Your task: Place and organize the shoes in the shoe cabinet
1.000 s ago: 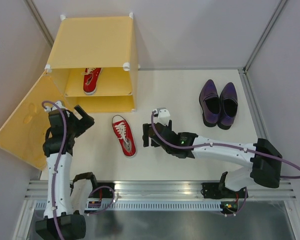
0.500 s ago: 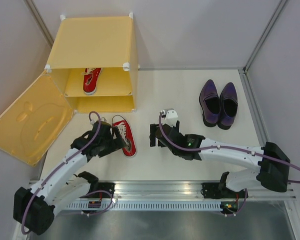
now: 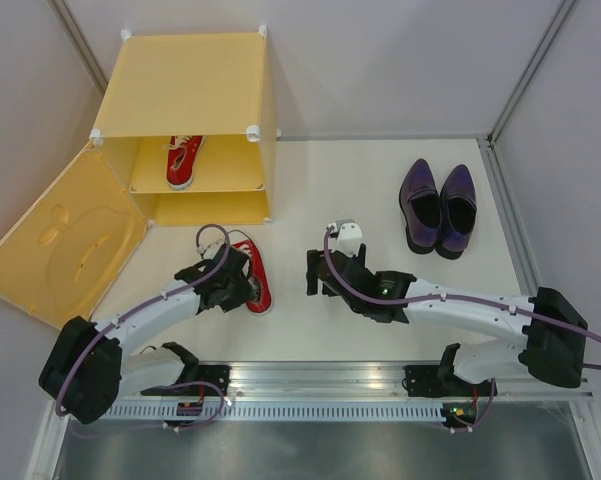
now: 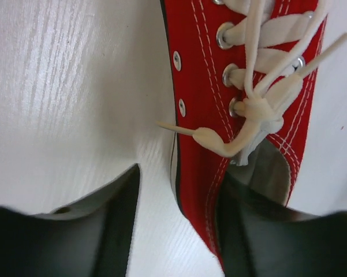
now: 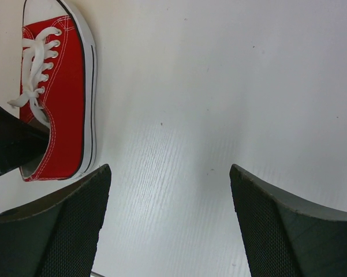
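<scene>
One red sneaker (image 3: 256, 262) (image 4: 202, 115) lies on the table in front of the shoe cabinet (image 3: 185, 85). My left gripper (image 3: 242, 286) (image 4: 179, 173) straddles its side wall. One finger (image 4: 260, 225) is inside the shoe opening against the wall. The other finger (image 4: 98, 225) is outside, with a strip of table showing between it and the sole. The other red sneaker (image 3: 183, 160) stands on the cabinet's inner shelf. The purple shoes (image 3: 438, 208) sit side by side at the right. My right gripper (image 3: 312, 272) (image 5: 170, 170) is open and empty over bare table, to the right of the red sneaker (image 5: 63, 115).
The cabinet door (image 3: 65, 240) hangs wide open to the left, reaching almost to the table's near-left corner. Grey walls close in the back and both sides. A metal rail (image 3: 320, 380) runs along the near edge.
My left arm has swung from beside the cabinet door over to the red sneaker, and its jaws have narrowed around the shoe's wall. The right gripper has drifted slightly right.
</scene>
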Robot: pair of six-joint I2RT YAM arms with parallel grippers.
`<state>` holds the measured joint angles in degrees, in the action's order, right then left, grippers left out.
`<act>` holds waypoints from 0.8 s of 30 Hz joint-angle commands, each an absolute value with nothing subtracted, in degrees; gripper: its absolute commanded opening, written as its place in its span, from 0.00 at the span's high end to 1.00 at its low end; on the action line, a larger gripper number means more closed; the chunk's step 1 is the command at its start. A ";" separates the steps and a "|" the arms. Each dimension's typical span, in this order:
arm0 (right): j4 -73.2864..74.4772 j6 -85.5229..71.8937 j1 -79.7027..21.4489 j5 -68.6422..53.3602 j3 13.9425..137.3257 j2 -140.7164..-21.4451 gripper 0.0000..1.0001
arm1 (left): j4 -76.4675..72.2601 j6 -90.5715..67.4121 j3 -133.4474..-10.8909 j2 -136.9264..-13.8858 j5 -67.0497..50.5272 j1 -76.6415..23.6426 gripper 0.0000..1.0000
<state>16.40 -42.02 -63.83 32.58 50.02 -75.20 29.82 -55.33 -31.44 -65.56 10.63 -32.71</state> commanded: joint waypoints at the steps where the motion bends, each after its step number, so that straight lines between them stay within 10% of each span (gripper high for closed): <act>1: 16.78 -42.89 -63.54 34.98 49.40 -73.04 0.13 | 26.63 -57.57 -31.55 -65.66 12.39 -33.05 0.59; 6: 17.58 -43.07 -63.37 35.77 48.78 -71.55 0.13 | 29.44 -56.08 -32.16 -58.91 14.93 -33.05 0.97; 24: 23.03 -42.54 -63.37 41.66 47.82 -63.46 0.14 | 44.91 -29.55 -60.44 -55.89 20.13 -24.53 0.98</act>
<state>21.80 -42.19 -63.51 38.89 48.47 -65.54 45.82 -38.46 -53.47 -55.75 18.44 -26.94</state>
